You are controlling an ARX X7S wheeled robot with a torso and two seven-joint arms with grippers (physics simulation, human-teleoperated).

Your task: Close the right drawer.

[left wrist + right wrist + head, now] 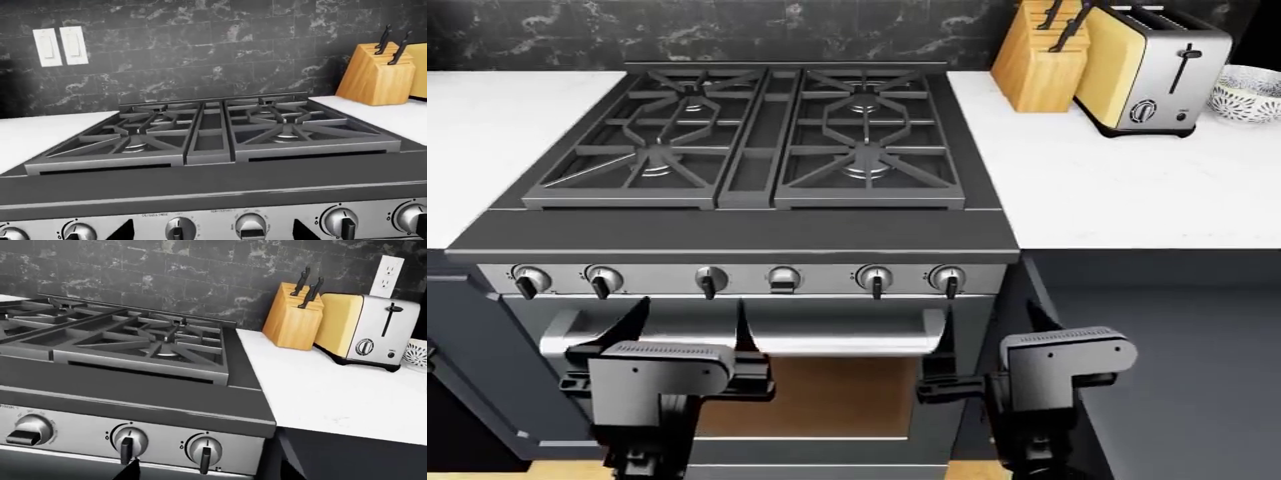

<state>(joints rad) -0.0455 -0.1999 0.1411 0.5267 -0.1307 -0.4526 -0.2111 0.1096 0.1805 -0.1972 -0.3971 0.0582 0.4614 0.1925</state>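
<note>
The right drawer [1174,380] is the dark charcoal-blue box under the white counter, right of the stove. It stands pulled out and I look down into its matte inside. Its brass handle is out of view. It also shows as a dark mass in the right wrist view [347,460]. My right gripper [990,330] is open and empty, low in front of the oven's right edge, with its outer finger by the drawer's left wall. My left gripper [683,325] is open and empty in front of the oven door's left half, below the knobs.
The stove [747,230] has six knobs and a long steel oven handle [827,340]. A wooden knife block [1041,70], a toaster [1148,70] and a patterned bowl [1248,95] stand on the right counter [1121,190]. A dark cabinet [467,360] is left of the oven.
</note>
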